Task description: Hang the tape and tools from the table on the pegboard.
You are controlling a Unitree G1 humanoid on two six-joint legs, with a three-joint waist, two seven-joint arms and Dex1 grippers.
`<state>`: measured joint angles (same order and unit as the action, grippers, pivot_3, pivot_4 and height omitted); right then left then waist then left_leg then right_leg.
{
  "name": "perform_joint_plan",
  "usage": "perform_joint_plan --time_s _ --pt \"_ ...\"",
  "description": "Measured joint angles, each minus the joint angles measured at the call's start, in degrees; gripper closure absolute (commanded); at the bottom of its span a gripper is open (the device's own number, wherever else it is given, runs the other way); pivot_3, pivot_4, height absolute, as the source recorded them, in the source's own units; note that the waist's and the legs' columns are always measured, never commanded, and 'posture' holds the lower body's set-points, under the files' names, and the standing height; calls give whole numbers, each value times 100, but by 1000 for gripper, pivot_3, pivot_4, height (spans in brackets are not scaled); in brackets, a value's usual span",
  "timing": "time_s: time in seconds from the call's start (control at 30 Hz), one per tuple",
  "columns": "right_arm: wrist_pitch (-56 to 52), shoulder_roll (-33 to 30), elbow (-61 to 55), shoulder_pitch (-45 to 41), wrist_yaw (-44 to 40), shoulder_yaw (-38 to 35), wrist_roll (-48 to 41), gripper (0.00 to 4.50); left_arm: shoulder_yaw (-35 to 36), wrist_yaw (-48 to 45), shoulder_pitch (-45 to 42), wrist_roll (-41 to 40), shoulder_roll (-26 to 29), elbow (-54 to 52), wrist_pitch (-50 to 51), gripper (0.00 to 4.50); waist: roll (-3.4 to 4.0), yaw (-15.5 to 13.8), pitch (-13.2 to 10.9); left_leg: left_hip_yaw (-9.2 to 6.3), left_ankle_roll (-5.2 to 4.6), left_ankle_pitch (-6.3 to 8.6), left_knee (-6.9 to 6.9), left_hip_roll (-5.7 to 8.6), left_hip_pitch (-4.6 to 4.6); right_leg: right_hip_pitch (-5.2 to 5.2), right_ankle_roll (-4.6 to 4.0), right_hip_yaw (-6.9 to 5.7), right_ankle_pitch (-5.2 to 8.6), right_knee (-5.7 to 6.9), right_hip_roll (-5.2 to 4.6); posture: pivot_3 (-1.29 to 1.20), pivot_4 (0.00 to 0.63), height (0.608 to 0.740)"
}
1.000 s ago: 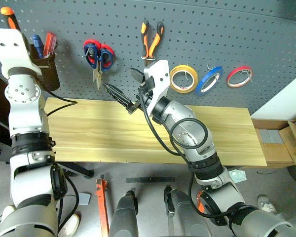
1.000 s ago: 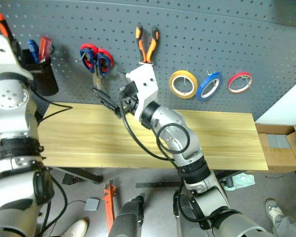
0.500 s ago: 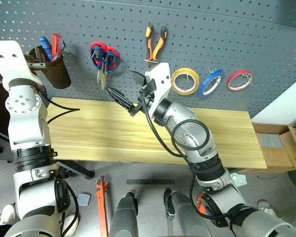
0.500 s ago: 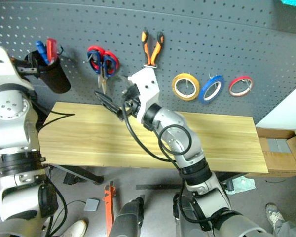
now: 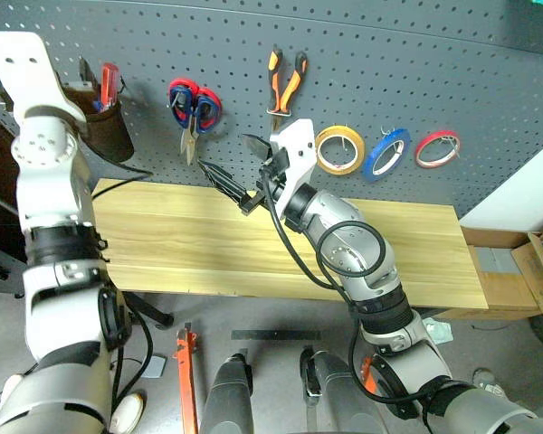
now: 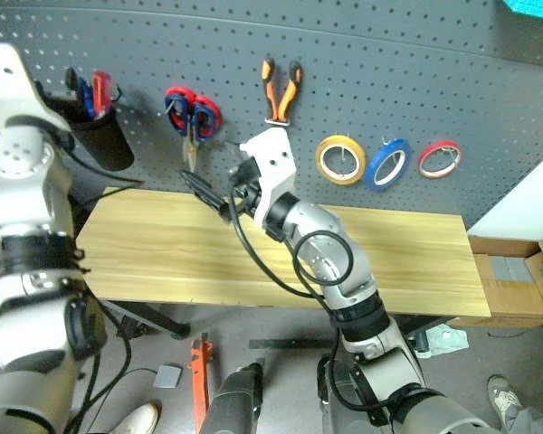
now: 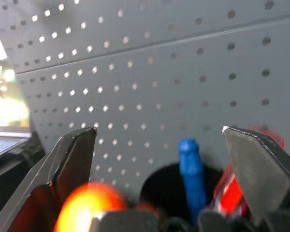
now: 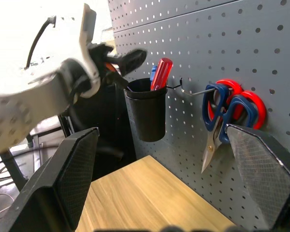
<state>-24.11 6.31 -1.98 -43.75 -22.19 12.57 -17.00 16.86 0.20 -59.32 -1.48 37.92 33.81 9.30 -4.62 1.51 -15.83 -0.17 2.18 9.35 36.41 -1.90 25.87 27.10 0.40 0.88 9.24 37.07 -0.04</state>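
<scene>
1. Both pairs of fingers stand wide and hold nothing — the left gripper (image 7: 159, 159) is raised before the black cup (image 5: 109, 127) at the pegboard's left end, and the right gripper (image 5: 228, 167) hangs over the back edge of the table (image 5: 181, 244), just below the scissors (image 5: 192, 113).
2. On the pegboard (image 5: 434, 63) the tape (image 5: 385, 152) hangs from a hook between a yellow roll (image 5: 338, 149) and a red roll (image 5: 437, 147).
3. Orange-and-black pliers (image 5: 283, 81) hang above the right gripper, handles up.
4. Two pairs of scissors share one hook: dark blue handles in front, red handles (image 8: 251, 104) behind, blades pointing down.
5. In the cup stand a blue screwdriver (image 7: 191, 169) and a red screwdriver (image 8: 162, 72); an orange blur (image 7: 87, 208) sits low in the left wrist view, at the left gripper's base, too soft to name.
6. The tabletop carries no tools; a black cable (image 5: 118, 181) from the left arm droops across its left corner.
7. A cardboard box (image 5: 534, 262) sits beyond the table's right end.
8. A second ago the left gripper was shut on an orange-and-black handle above the cup — now its fingers are spread, and the left arm stands taller against the board.
9. The right gripper has kept its place and its wide spread.
</scene>
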Motion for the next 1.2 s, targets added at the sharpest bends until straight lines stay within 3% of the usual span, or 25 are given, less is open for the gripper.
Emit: perform_joint_plan --time_s 0.5,1.2 --pt "-43 -43 -15 59 131 -17 4 0 -301 -419 -1127 185 511 2749 -1214 10 1 10 0 5 0 0 -1 -3 2 2 0 0 0 -1 -1 -8 199 740" --pt "-46 -83 -19 59 230 -29 4 0 -572 -784 -1863 434 675 3659 -1987 10 1 16 0 9 0 0 -1 -3 4 2 1 -1 1 -2 2 -18 206 740"
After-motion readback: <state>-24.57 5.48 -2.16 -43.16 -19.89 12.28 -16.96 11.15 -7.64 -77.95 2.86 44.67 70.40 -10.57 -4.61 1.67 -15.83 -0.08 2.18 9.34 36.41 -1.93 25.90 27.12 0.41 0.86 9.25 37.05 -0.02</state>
